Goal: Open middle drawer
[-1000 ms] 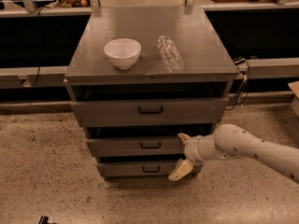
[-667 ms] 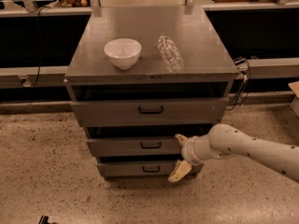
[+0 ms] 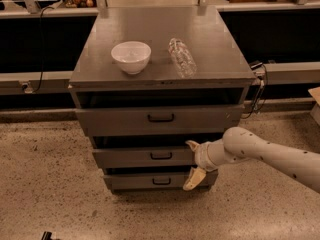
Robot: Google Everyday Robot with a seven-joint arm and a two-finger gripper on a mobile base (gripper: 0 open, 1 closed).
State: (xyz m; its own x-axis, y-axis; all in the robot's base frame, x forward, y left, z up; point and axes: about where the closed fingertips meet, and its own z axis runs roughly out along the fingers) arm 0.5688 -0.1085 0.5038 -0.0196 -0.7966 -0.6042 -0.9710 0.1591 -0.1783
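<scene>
The grey metal cabinet has three drawer fronts stacked below its top. The middle drawer (image 3: 145, 157) is the mid-sized front with a small black loop handle (image 3: 161, 156) at its centre. It stands out slightly less than the top drawer above it. My gripper (image 3: 192, 162) is at the right part of the middle drawer's front, to the right of the handle. Its two cream fingers are spread apart, one finger (image 3: 192, 145) near the drawer's upper edge and the other down by the bottom drawer (image 3: 155, 181). It holds nothing.
A white bowl (image 3: 131, 56) and a clear plastic bottle (image 3: 181, 57) lying on its side sit on the cabinet top (image 3: 220, 54). The top drawer (image 3: 160, 118) juts out. Dark shelving runs behind. A cable hangs at the cabinet's right. Speckled floor lies in front.
My arm has shifted a little to the left along the middle drawer's front, toward the handle. The drawers have not visibly moved.
</scene>
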